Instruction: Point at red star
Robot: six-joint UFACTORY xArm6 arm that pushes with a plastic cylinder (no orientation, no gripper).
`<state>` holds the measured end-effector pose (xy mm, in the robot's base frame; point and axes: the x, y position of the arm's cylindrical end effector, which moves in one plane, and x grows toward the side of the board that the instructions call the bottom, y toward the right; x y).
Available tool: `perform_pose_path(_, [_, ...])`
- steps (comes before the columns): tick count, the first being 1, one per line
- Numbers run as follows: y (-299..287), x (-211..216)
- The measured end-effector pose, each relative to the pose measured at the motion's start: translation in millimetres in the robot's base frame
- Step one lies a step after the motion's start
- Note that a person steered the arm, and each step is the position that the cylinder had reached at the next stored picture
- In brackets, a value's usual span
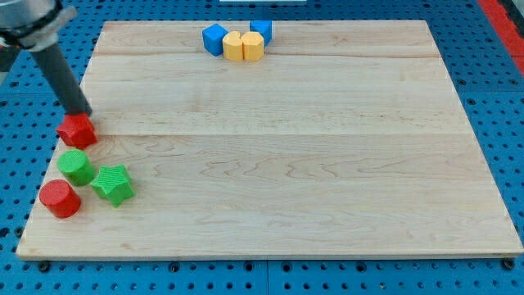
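Now my tip (83, 113) touching red star (77, 131) top.

We see a pale, light-grained wooden surface (278, 164) set on a blue perforated base (499, 82). At the surface's left edge sit a red star (76, 130), a green block (76, 167), a green star (113, 184) and a red cylinder (60, 199). At its top edge sit two blue blocks (214, 38) (261, 31) and two yellow blocks (234, 47) (252, 47). Our rod (61, 74) is dark grey.

Single raised view, angled down over whole wooden board (270, 164), moderately close
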<state>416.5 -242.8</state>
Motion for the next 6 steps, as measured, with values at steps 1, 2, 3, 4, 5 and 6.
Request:
perform_pose_path(1, [53.1,0.9])
perform_pose_path(2, [53.8,-0.4])
perform_pose_path(3, [42.2,-18.2])
perform_pose_path(4, [39.0,-26.0])
perform_pose_path(5, [39.0,-34.0])
perform_pose_path(6, [14.0,-27.2])
